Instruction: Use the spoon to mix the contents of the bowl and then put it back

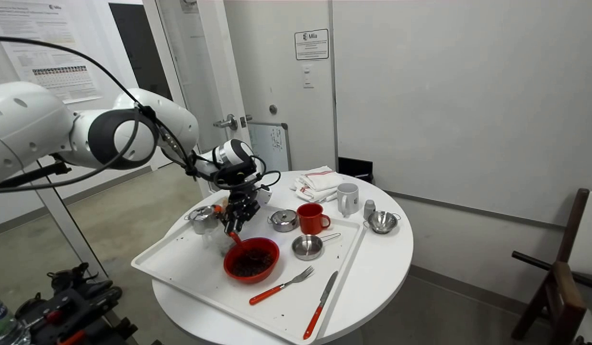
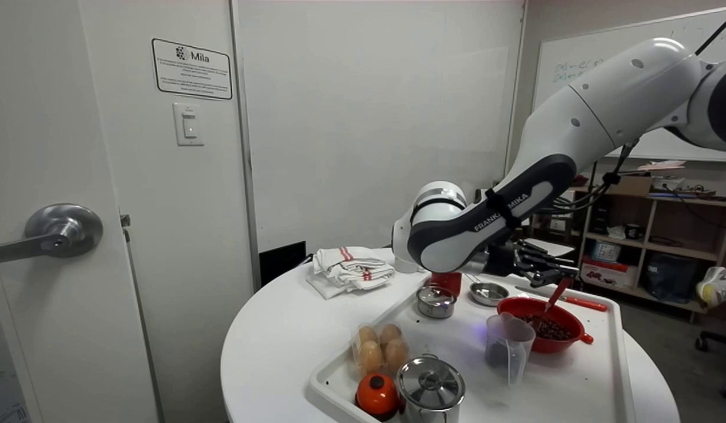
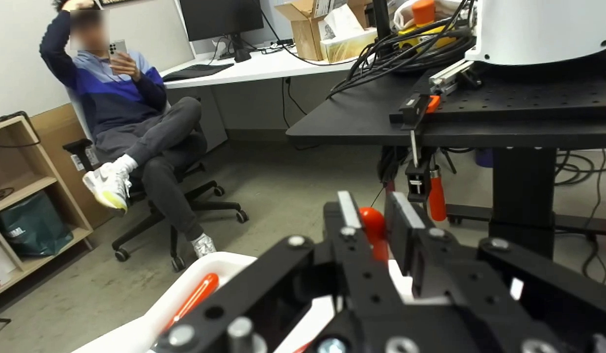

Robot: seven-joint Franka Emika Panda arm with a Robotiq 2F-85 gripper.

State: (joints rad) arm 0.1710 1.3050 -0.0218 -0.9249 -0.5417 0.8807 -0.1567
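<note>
The wide red bowl (image 1: 250, 278) holds small dark pieces and sits on the white tray (image 1: 190, 293); it also shows in an exterior view (image 2: 551, 348). My gripper (image 1: 233, 229) is above the bowl's rim, shut on the handle of the red spoon (image 1: 235, 238). The spoon leans with its lower end down in the bowl's contents, as also seen in an exterior view (image 2: 557, 294). In the wrist view the spoon's rounded handle end (image 3: 372, 224) lies between the two fingers (image 3: 375, 215). The spoon's lower tip is partly hidden in the contents.
A clear measuring cup (image 2: 510, 346) stands close beside the bowl. A fork (image 1: 281, 286), a knife (image 1: 321, 306), a small metal pan (image 1: 307, 247), a red mug (image 1: 310, 219) and a lidded pot (image 1: 283, 221) are around it. Eggs (image 2: 379, 348) and a larger pot (image 2: 432, 388) stand at a tray corner.
</note>
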